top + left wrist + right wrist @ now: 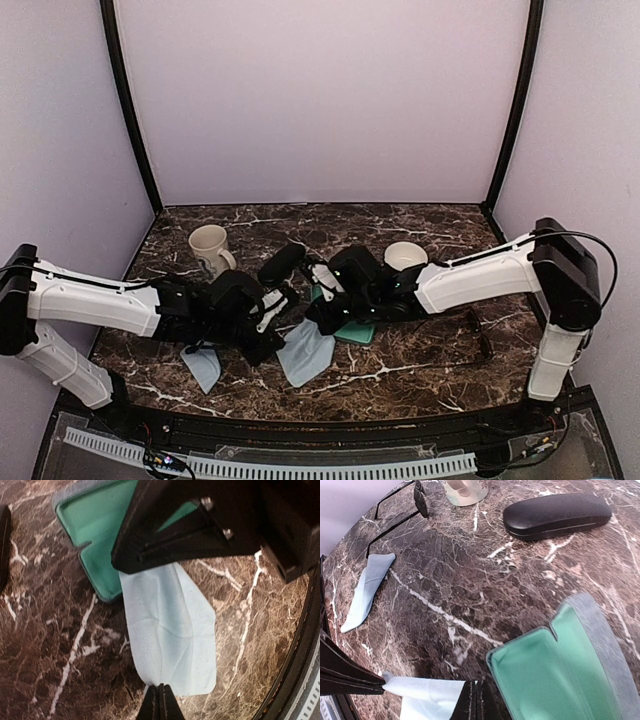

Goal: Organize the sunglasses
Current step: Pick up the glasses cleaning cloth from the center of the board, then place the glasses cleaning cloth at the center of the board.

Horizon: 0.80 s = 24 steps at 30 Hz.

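Beside mug (465, 491), sunglasses (422, 501), thin, dark-framed

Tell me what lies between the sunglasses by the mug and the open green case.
Nothing visible: in the right wrist view only bare table separates the sunglasses from the open case. The blue cloth, pinched by the left claw and right claw, lies beside the case's corner, off that line.

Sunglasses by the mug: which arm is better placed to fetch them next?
Left, probably. The sunglasses lie beside the mug on the left arm's side; the right gripper sits at the open case, farther off. The left gripper must first release the cloth.
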Tool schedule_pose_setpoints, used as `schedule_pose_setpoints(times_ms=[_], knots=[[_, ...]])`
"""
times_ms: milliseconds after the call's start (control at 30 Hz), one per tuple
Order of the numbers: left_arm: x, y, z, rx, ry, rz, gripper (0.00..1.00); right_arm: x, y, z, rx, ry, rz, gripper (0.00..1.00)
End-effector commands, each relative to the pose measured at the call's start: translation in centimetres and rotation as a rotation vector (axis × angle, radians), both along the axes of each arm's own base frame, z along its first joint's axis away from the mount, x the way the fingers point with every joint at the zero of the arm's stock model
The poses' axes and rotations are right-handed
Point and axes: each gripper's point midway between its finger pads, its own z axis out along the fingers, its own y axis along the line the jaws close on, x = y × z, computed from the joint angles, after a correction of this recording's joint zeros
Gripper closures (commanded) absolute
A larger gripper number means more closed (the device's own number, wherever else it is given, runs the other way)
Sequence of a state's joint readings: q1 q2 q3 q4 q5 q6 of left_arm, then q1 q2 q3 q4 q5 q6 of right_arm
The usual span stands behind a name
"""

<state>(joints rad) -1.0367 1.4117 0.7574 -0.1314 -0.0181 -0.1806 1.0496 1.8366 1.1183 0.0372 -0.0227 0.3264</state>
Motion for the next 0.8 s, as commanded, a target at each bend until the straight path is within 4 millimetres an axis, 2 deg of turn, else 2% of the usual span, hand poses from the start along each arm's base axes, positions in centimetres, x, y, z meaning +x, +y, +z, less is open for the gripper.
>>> schedule_pose_setpoints(times_ms=[0, 167, 267, 300, 333, 767], knots=[[0.4, -0.9, 1.7, 0.024, -0.051, -0.085, 1.00, 0.6, -1.6, 2.4, 0.038, -0.050, -0.068, 1.00], [-0.1, -1.5, 3.1, 0.015, -0.050, -0.139, 1.00, -0.7, -3.1, 4.4, 0.073, -0.058, -0.054, 1.00], [-0.7, -1.7, 3.6, 0.007, -0.051, -0.155, 1.00, -1.7, -3.8, 4.1, 0.064, -0.052, -0.043, 1.00], [-0.9, -1.7, 3.7, 0.006, -0.053, -0.160, 1.00, -2.0, -3.9, 5.2, 0.083, -0.065, -0.040, 1.00], [-1.1, -1.7, 3.9, 0.004, -0.054, -0.162, 1.00, -2.4, -4.2, 5.3, 0.083, -0.066, -0.040, 1.00], [-2.5, -2.1, 5.3, 0.000, -0.091, -0.139, 1.00, -5.1, -4.4, 8.3, 0.129, -0.099, -0.046, 1.00]])
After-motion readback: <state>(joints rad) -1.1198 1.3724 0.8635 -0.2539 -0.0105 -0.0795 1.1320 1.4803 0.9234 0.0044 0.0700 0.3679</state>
